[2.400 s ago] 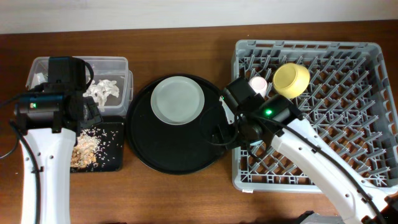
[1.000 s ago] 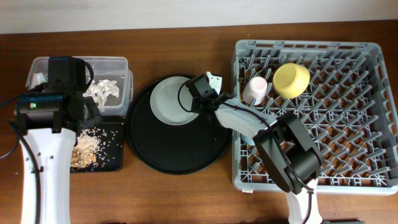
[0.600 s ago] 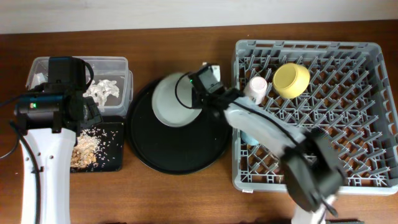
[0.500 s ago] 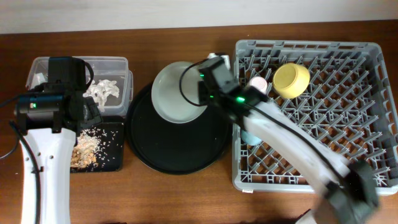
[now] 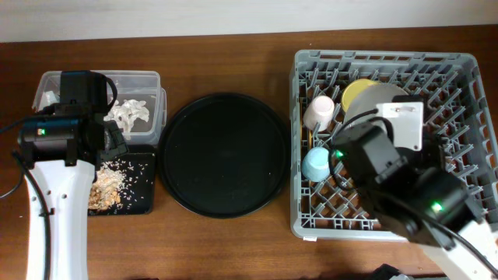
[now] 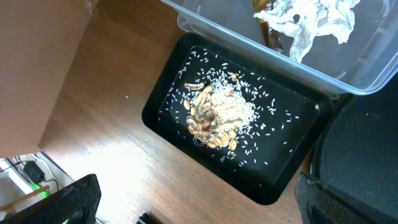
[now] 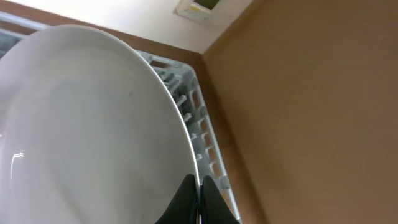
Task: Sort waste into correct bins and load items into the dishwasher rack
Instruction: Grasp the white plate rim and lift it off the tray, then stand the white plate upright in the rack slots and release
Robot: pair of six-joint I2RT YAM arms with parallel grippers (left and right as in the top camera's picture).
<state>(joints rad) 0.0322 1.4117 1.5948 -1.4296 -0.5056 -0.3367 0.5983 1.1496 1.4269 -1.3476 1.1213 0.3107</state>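
Observation:
My right gripper (image 7: 199,190) is shut on the rim of the pale grey-white plate (image 7: 93,124), which it holds on edge over the grey dishwasher rack (image 5: 373,56). From above, the plate (image 5: 383,99) shows in front of the yellow bowl (image 5: 354,92). A pink cup (image 5: 319,113) and a light-blue cup (image 5: 317,163) sit in the rack's left part. My left gripper (image 6: 198,186) hangs open over the wood at the front edge of the shallow black tray (image 6: 168,93), which holds food scraps (image 6: 217,115). Crumpled tissue (image 6: 305,18) lies in the clear tub (image 6: 348,68).
A large round black tray (image 5: 224,154) lies bare between the bins and the rack. The rack wall (image 7: 196,124) runs close beside the plate's rim. My left arm (image 5: 66,136) stands over the two bins at the table's left.
My right gripper closed on the plate, lifted it off the round black tray and carried it right, over the rack. The left arm has not moved.

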